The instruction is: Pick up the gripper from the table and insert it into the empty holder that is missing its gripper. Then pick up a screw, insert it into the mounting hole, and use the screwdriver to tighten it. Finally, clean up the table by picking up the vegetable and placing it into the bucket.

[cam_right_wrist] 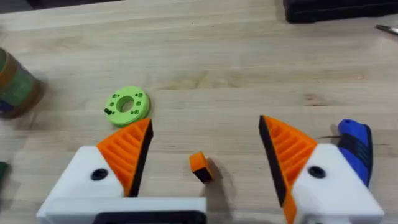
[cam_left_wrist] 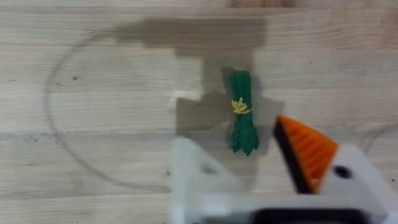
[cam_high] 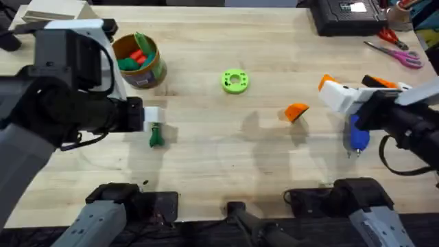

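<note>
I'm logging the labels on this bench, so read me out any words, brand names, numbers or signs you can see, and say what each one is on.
No text can be read here.
The bucket carries a label band, too blurred to read.
The black device at the table's far edge has a pale panel, too small to read.
The green ring, the gripper and the screwdriver show no markings.

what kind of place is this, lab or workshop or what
Probably a robotics lab bench: a bare wooden table with a loose orange gripper piece, a blue screwdriver, scissors and a toy vegetable laid out.
</note>
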Controlling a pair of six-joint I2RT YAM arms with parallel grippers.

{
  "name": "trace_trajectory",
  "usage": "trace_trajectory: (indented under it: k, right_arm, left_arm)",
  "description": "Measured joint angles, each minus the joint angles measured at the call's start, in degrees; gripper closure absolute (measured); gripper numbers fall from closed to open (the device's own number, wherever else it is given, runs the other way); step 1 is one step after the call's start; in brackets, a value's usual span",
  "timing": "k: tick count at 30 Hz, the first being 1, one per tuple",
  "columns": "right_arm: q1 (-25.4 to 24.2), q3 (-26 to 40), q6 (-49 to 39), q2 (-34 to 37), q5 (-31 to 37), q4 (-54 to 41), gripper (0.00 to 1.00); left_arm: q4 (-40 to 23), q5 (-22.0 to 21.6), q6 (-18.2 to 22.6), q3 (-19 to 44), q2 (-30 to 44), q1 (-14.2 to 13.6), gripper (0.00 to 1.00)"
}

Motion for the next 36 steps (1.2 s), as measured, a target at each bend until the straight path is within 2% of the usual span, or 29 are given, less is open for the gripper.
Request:
trace_trajectory:
  k: [3,4,6,7,9,10,14,17,19,22,24,26,27,31,33,35,36]
  right_arm:
    - [0.0,0.0,0.0,0.0,0.0,0.0,0.012]
    - [0.0,0.0,0.0,0.0,0.0,0.0,0.013]
    - [0.0,0.0,0.0,0.0,0.0,0.0,0.013]
    - [0.0,0.0,0.0,0.0,0.0,0.0,0.012]
    - [0.0,0.0,0.0,0.0,0.0,0.0,0.012]
    - [0.0,0.0,0.0,0.0,0.0,0.0,0.013]
    - [0.0,0.0,0.0,0.0,0.0,0.0,0.013]
    - [0.0,0.0,0.0,0.0,0.0,0.0,0.013]
    - [0.0,0.0,0.0,0.0,0.0,0.0,0.013]
    - [0.0,0.0,0.0,0.0,0.0,0.0,0.012]
    - [0.0,0.0,0.0,0.0,0.0,-0.2,0.012]
    - [0.0,0.0,0.0,0.0,0.0,-0.2,0.012]
    - [0.0,0.0,0.0,0.0,0.0,-0.2,0.012]
    - [0.0,0.0,0.0,0.0,0.0,-0.2,0.012]
    - [0.0,0.0,0.0,0.0,0.0,-0.2,0.013]
    - [0.0,0.0,0.0,0.0,0.0,-0.2,0.013]
    - [0.0,0.0,0.0,0.0,0.0,-0.2,0.013]
  left_arm:
    - [0.4,1.1,0.0,0.0,1.6,0.0,0.773]
    - [1.1,3.7,1.3,0.0,1.1,0.0,0.668]
    - [1.8,6.4,2.4,0.0,-0.4,-0.4,0.347]
    - [2.9,10.1,4.7,0.0,-4.1,-1.8,0.028]
    - [4.9,13.3,7.1,0.0,-6.7,-3.0,0.016]
    - [11.6,19.6,9.6,0.0,-9.6,-4.7,0.014]
    - [26.6,28.7,10.9,0.0,-11.1,-6.5,0.014]
    - [32.8,32.4,11.4,0.0,-11.1,-6.8,0.014]
    - [32.8,33.8,11.5,0.0,-11.1,-6.8,0.014]
    - [31.7,35.2,11.6,0.0,-11.1,-6.8,0.014]
    - [28.5,35.8,11.7,0.0,-11.1,-6.8,0.014]
    - [29.3,35.9,11.7,0.0,-11.1,-6.8,0.013]
    - [34.0,35.8,11.7,0.0,-11.2,-7.1,0.014]
    - [44.6,35.8,11.9,-4.0,-14.5,-8.2,0.014]
    - [57.5,35.1,11.8,-18.2,-24.8,-12.2,0.014]
    - [60.2,33.5,10.2,-23.1,-28.5,-14.2,0.014]
    - [61.5,30.9,7.8,-28.6,-33.9,-16.6,0.014]
